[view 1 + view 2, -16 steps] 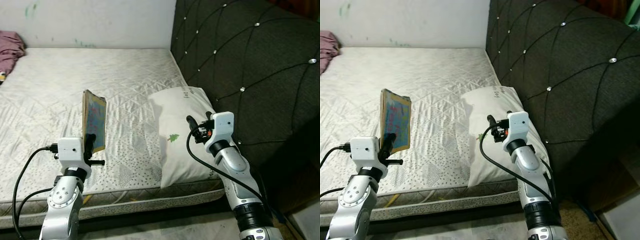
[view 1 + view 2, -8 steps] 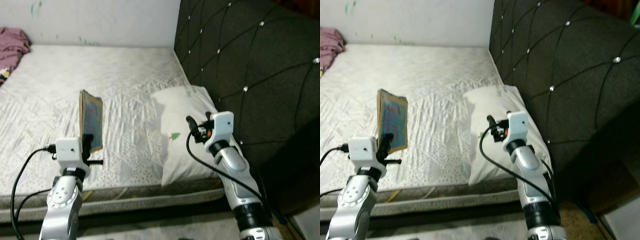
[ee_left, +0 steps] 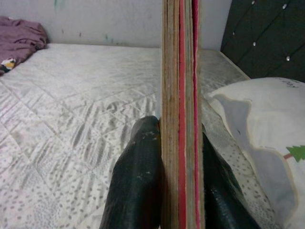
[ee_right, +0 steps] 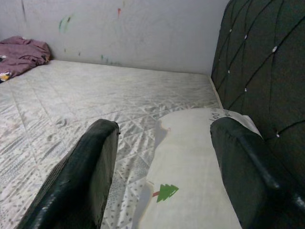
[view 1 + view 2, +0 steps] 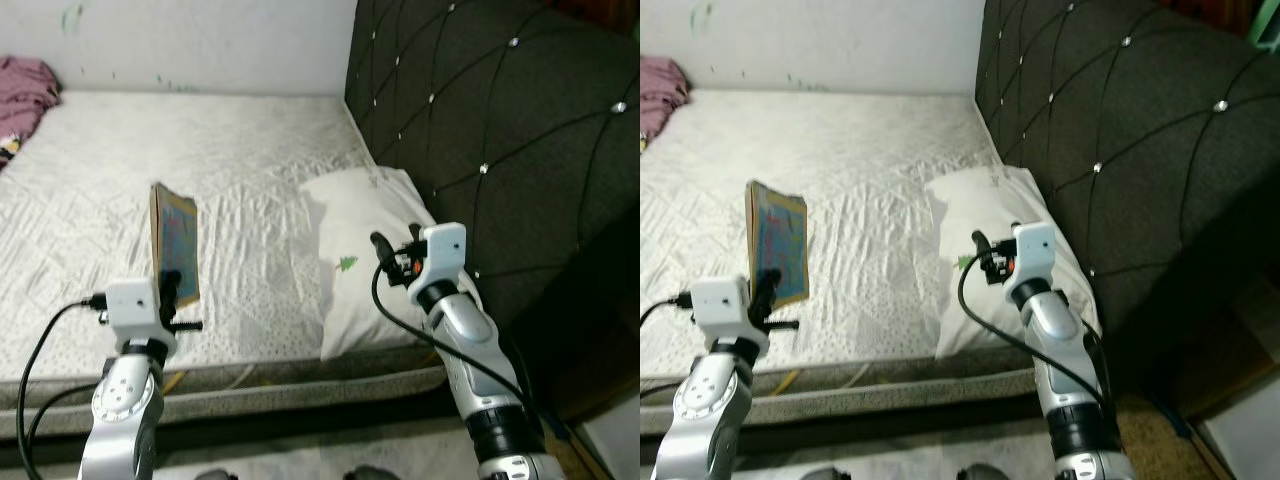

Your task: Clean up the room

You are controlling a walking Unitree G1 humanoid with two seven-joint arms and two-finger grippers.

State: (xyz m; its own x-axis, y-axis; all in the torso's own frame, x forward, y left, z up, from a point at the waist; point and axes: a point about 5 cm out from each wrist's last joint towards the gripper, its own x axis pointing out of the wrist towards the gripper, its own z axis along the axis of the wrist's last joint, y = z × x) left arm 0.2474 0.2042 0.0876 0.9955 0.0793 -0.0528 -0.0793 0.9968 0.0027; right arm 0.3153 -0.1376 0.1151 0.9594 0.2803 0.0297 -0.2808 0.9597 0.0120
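Thin book (image 5: 174, 243) held upright in the left gripper (image 5: 171, 291) at lower left, right gripper (image 4: 164, 176) spread wide at centre-right over white pillow (image 5: 368, 255), mattress (image 5: 240, 150) behind

Quilted pale mattress (image 5: 250, 150) against a scuffed white wall (image 5: 200, 40) and dark tufted headboard (image 5: 480, 130).

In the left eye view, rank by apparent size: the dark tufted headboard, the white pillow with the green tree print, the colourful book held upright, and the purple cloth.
1. Dark tufted headboard
2. White pillow with the green tree print
3. Colourful book, held upright in the left gripper; nearer the camera, so it looks larger than it would otherwise
4. Purple cloth, far off and cut by the frame edge
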